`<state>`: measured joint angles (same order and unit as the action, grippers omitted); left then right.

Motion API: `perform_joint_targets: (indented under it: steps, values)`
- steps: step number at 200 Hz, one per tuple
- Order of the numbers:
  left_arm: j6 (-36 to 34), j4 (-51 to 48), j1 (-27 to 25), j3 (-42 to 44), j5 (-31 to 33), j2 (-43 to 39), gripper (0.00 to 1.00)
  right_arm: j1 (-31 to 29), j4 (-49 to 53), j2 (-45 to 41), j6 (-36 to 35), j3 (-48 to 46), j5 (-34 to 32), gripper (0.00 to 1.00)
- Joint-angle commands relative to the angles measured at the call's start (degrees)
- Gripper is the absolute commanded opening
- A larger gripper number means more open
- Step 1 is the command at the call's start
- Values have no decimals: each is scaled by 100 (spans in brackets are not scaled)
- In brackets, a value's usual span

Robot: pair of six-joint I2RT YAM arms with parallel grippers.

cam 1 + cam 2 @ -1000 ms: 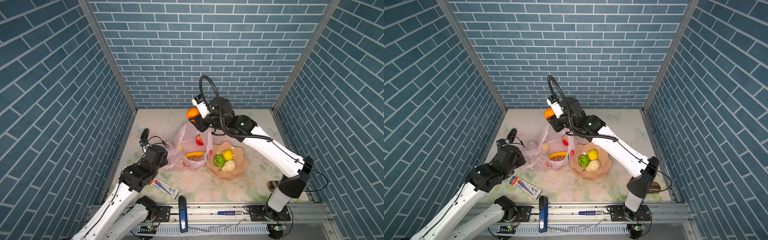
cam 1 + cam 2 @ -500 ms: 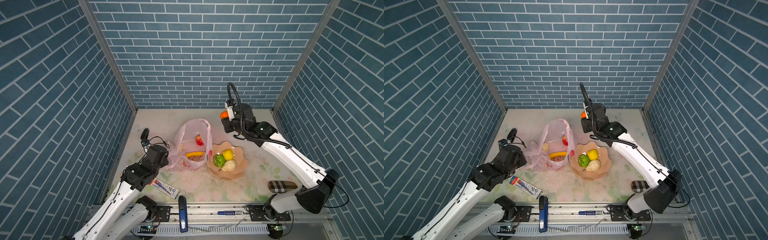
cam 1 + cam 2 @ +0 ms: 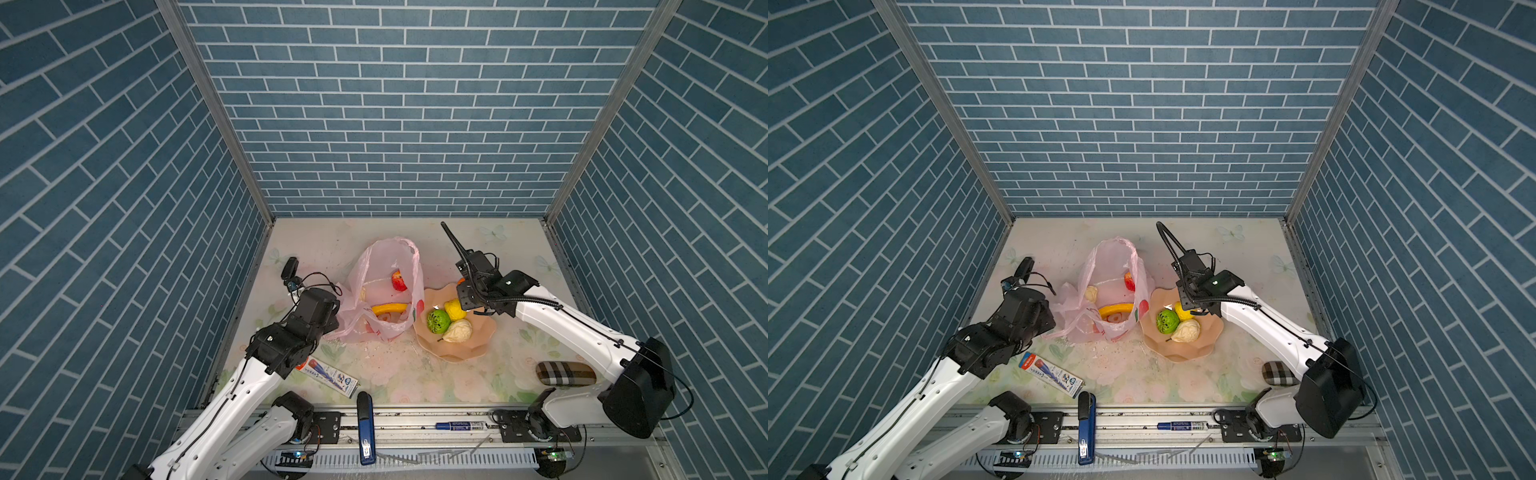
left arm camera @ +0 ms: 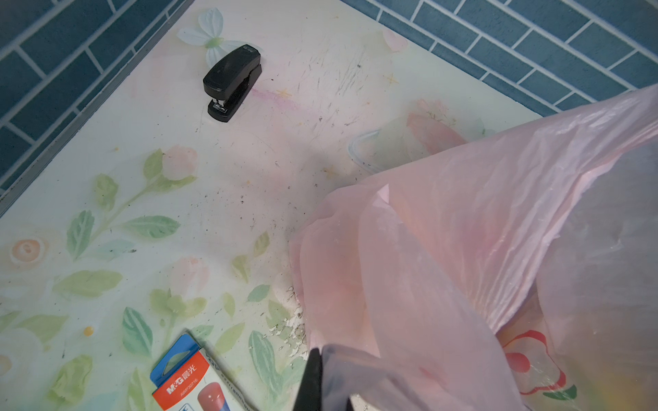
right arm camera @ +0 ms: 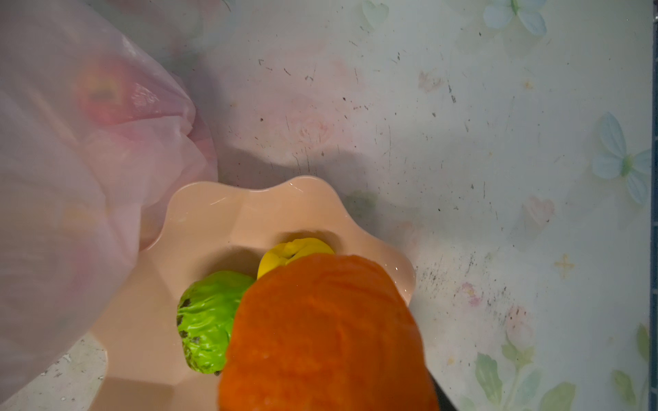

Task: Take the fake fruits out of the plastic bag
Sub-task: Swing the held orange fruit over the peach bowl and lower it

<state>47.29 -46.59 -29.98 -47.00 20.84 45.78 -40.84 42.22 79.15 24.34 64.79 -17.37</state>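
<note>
The orange fruit [image 5: 320,331] is hanging over the plate [image 5: 249,192], grasped by the right gripper [image 3: 464,291], above 3 fruits [image 3: 438,321] lying there. The banana [image 3: 389,308] and red fruit [image 3: 399,281] are sitting inside the plastic bag [image 4: 463,213], which the clenched left gripper [image 4: 320,384] is pinching. Next move probably calls for lowering and releasing.

An orange fruit [image 5: 320,331] looms large over the peach scalloped plate [image 5: 213,220], hiding part of it. A green ball [image 5: 208,320] and a yellow round fruit [image 5: 295,249] lie side by side on the plate. The plastic bag [image 5: 71,178] overlaps the plate's rim, with a red fruit [image 5: 101,94] blurred inside.
</note>
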Motion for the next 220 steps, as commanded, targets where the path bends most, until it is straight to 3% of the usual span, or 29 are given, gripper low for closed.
perform_joint_targets:
  steps: [1, 61, 114, 220]
  values:
    - [-120, 18, 16, -164, 23, 14, 3, 70, 305, -93, 605, -355, -112, 12]
    - [-195, 71, 21, -206, -4, 65, 3, 130, 255, -93, 1028, -950, 23, 16]
    - [-189, 146, 25, -187, -54, 105, 4, 145, 94, -41, 1140, -1278, 84, 25]
    - [-176, 193, 27, -90, -100, 119, 4, 160, -177, 330, 1174, -1373, 119, 40]
